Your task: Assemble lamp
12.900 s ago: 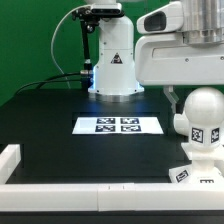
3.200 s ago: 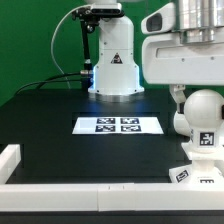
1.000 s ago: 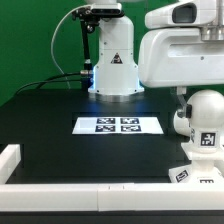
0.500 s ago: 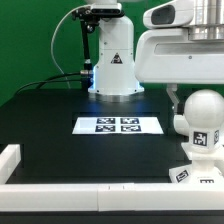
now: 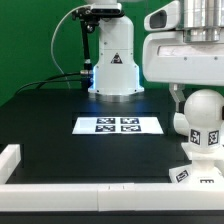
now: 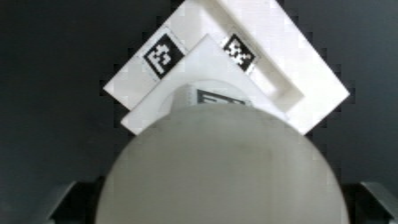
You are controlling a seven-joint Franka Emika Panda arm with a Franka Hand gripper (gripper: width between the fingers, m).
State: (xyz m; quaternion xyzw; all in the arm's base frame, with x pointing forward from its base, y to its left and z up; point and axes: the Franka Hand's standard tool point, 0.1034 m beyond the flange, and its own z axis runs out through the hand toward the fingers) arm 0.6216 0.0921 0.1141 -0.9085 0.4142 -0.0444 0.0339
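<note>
The gripper (image 6: 199, 205) is straddling the round-headed bulb (image 5: 203, 112) with its jaws closed on it from either side. The bulb is standing upright on the flared square base (image 5: 197, 170) at the exterior view's right of the black table (image 5: 60, 125). Both are bearing black-and-white square tags without readable writing, as is the marker board (image 5: 118, 125).

A: Your exterior view sits low at the table (image 5: 60, 140) edge, facing across the black top to the arm's pedestal (image 5: 115, 60) and green backdrop, marker board (image 5: 118, 125) mid-frame.

B: And your wrist view?

A: Looks straight down, very close, on the bulb (image 6: 214, 160) and base (image 6: 267, 60). Both views share that bulb (image 5: 203, 118).
</note>
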